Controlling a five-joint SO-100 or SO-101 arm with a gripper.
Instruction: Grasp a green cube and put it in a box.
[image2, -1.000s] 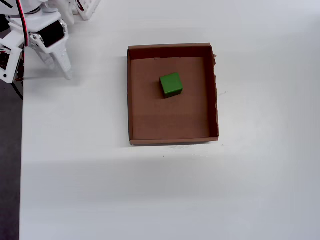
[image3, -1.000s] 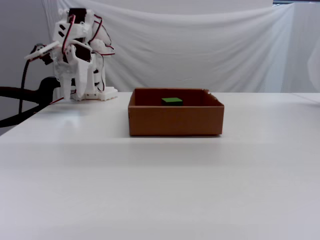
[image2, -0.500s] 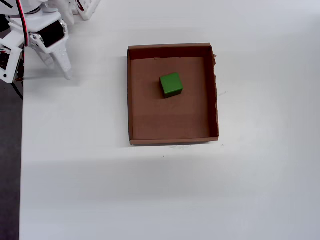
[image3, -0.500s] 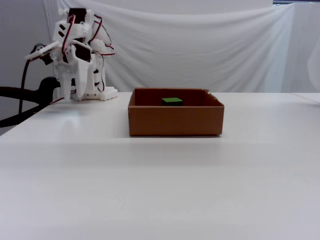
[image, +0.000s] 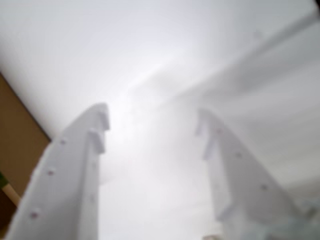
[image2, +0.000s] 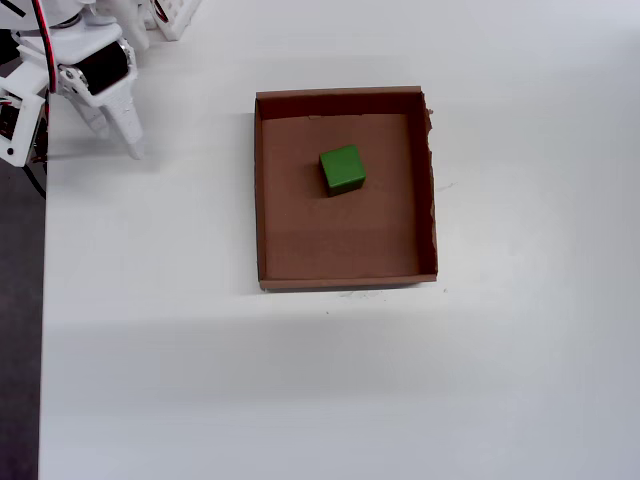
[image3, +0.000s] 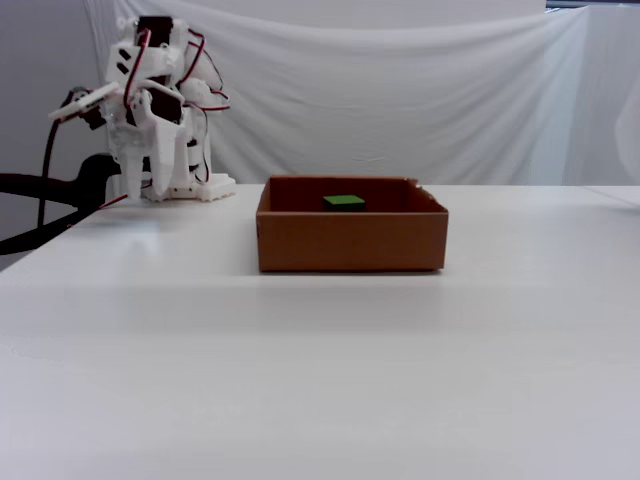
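The green cube (image2: 342, 169) rests on the floor of the box (image2: 258, 200), slightly toward its far side in the overhead view. From the fixed view only the cube's top (image3: 345, 202) shows above the brown front wall of the box (image3: 350, 240). My gripper (image2: 120, 142) hangs at the table's far left corner, well clear of the box, and it appears folded down by the arm base (image3: 142, 185). In the wrist view the gripper (image: 152, 116) is open, its white fingers (image: 80, 165) wide apart with only blurred white table between them.
The white arm base (image3: 190, 185) with red wires stands at the back left. The table's left edge (image2: 43, 300) borders dark floor. A black cable or bar (image3: 50, 185) juts in at the left. A white curtain (image3: 400, 90) hangs behind.
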